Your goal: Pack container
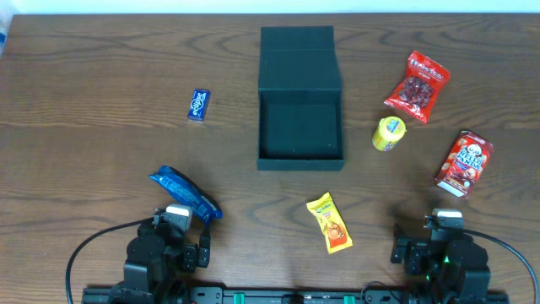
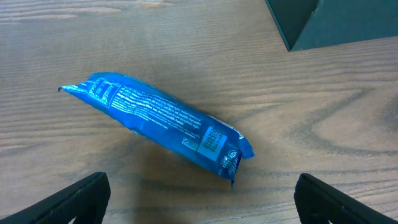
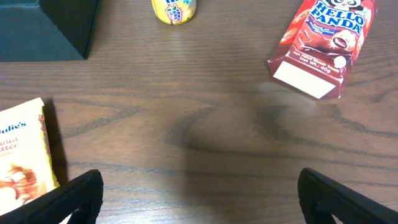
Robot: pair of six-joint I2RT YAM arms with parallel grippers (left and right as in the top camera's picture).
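Overhead puts the container (image 1: 300, 127) mid-table, well ahead of both arms, its flap lid thrown back and its cavity empty. It looks like stiff, light card, matte enough not to slip, though I can't confirm the material. I'd pinch a side wall. Left gripper (image 2: 200, 205) and right gripper (image 3: 199, 202) both gape wide, holding nothing.

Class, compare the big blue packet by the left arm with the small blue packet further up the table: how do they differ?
Size: the big blue packet is much longer than the small blue packet.
Pose: the big packet lies slanted; the small packet lies nearly straight up the table.
Place: the big packet is just ahead of the left tool; the small packet lies left of the container.
Both are blue and outside it.
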